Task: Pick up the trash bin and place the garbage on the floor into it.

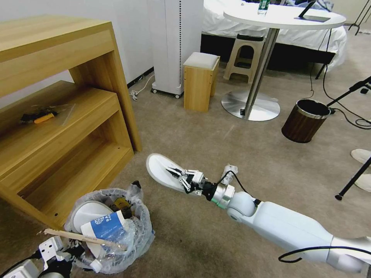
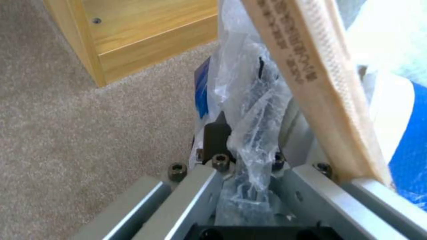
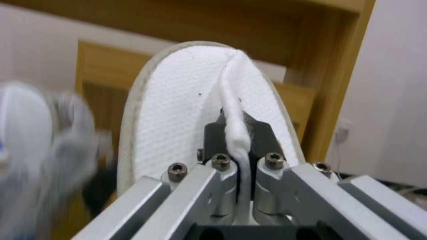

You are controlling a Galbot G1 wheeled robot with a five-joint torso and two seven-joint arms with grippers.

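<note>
The trash bin with its crinkly plastic liner stands at the lower left of the head view, by the shelf's corner. It holds a white slipper, a blue-white paper carton, a wooden stick and a clear bottle. My left gripper is shut on the bin's near rim. In the left wrist view the liner is pinched in the left gripper, under the stick. My right gripper is shut on the strap of a white slipper low over the floor. The right wrist view shows the right gripper and that slipper. A white wad lies behind the right wrist.
A wooden shelf unit fills the left. Farther back stand a wooden stool, a round table's metal base and a brown wood-look bin. A tripod leg, cables and two pale slipper-like shapes are at the right edge.
</note>
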